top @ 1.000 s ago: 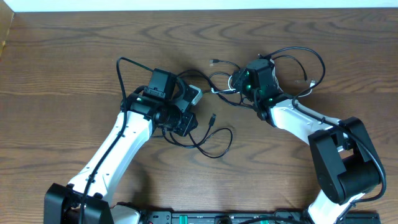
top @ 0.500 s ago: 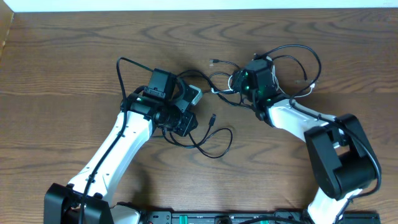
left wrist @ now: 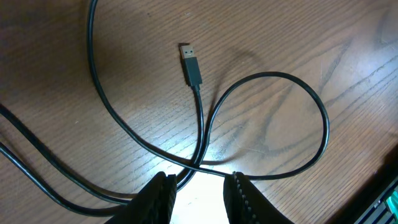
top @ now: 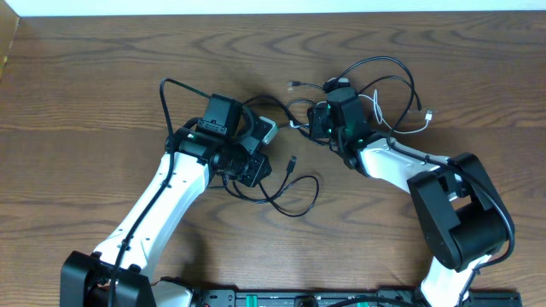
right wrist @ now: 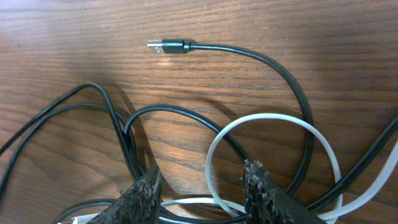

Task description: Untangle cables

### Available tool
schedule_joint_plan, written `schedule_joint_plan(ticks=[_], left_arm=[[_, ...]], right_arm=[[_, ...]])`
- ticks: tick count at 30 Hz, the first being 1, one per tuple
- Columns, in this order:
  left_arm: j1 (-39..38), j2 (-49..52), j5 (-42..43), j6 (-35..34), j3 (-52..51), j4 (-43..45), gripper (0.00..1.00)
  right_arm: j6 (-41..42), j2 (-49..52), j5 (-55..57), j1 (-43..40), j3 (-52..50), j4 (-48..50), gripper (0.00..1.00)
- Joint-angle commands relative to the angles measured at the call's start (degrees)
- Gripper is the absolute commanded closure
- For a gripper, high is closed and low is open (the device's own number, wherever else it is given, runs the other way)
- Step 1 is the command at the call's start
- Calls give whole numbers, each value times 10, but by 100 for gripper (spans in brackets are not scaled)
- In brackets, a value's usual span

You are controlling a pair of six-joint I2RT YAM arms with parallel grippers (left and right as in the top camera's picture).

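Thin black cables [top: 296, 193] lie on the wooden table [top: 102, 77], and one loops past a free plug [top: 293, 161]. My left gripper [top: 258, 173] hovers over that loop. In the left wrist view its jaws [left wrist: 199, 190] stand open, and the cable crossing [left wrist: 200, 165] lies just ahead of the tips, below the black plug [left wrist: 191, 63]. My right gripper [top: 315, 120] is in the tangle at centre back. Its jaws [right wrist: 200, 190] are open, with a white cable [right wrist: 211, 149] and black cables [right wrist: 127, 140] running across between the fingers. A silver-tipped plug [right wrist: 165, 46] lies free ahead.
Further black loops [top: 388, 75] arc behind and to the right of the right gripper, near a white cable ending in a white-tipped plug [top: 426, 115]. Another small plug [top: 294, 83] lies at the back. The left arm's own thick cable [top: 166, 98] curves out to the left.
My right gripper has shifted left and slightly towards me, and the loops to its right have slid left with it. The left arm and its cable loop have not moved.
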Motion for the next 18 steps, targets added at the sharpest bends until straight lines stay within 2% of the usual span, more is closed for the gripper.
schedule_joint_plan(ticks=[1,18], left_arm=[[-1,-3,-5,3,-1,-2,69],[-1,-3,-5,3,-1,-2,69]], right_arm=[[-29,27,0,10,2,-1,62],[-29,38,14,34,2,21,60]])
